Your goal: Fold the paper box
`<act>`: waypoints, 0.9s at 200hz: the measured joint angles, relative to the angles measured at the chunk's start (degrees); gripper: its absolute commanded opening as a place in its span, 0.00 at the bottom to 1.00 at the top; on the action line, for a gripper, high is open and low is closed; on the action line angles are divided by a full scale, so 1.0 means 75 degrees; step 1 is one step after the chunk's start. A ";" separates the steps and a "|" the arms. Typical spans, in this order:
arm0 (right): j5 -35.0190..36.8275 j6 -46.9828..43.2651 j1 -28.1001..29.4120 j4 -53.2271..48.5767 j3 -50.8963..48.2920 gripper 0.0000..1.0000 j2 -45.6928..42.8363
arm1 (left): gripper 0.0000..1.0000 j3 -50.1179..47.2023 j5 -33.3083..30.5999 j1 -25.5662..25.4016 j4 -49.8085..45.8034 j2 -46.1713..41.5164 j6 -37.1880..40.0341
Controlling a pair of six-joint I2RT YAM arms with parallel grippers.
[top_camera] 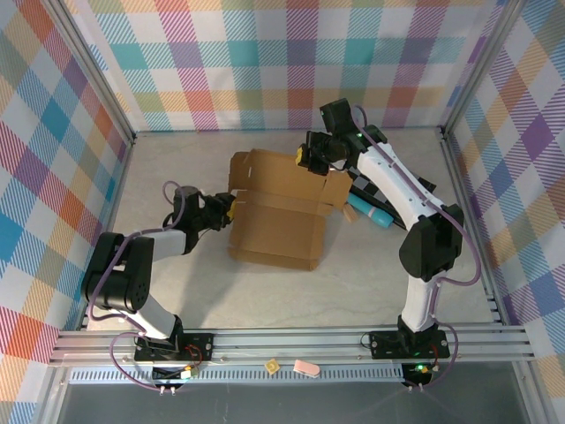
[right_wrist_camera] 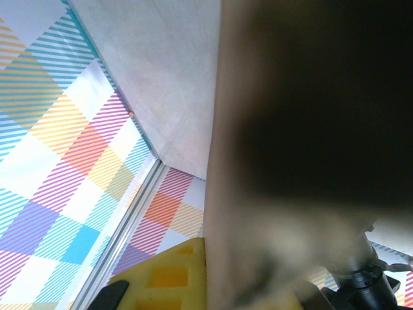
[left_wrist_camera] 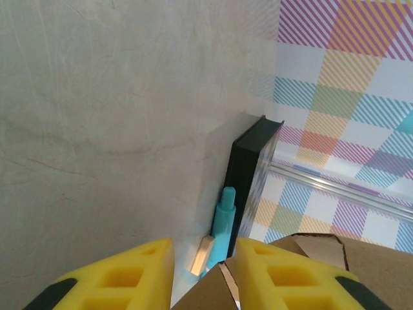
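Observation:
The paper box (top_camera: 278,216) is a brown cardboard sheet in the middle of the table, partly folded, with flaps raised along its back and left edges. My left gripper (top_camera: 231,208) is at the box's left edge. In the left wrist view its yellow fingers (left_wrist_camera: 139,271) stand apart, and a cardboard corner (left_wrist_camera: 216,287) pokes up between them, closer to the right finger. My right gripper (top_camera: 306,157) is at the raised back flap. In the right wrist view the blurred cardboard (right_wrist_camera: 290,161) lies flat against the yellow finger (right_wrist_camera: 168,278) and hides the other finger.
A teal marker (left_wrist_camera: 226,219) and a small wooden block (left_wrist_camera: 203,255) lie beside a black board (left_wrist_camera: 248,174) lying on the table; the marker (top_camera: 371,212) is right of the box. A pink piece (top_camera: 306,367) and a yellow piece (top_camera: 272,365) rest on the front rail.

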 measured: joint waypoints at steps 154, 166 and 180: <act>0.0041 0.0000 -0.0143 0.1139 -0.1011 0.00 -0.0067 | 0.48 0.0277 -0.0058 -0.0326 -0.1719 -0.0562 0.0968; 0.0070 0.0000 -0.0143 0.1335 -0.1195 0.00 -0.0090 | 0.48 0.0280 -0.0020 -0.0326 -0.1976 -0.0615 0.1174; 0.0122 -0.0017 -0.0140 0.1600 -0.1445 0.00 -0.0149 | 0.50 0.0289 -0.0006 -0.0326 -0.2422 -0.0790 0.1472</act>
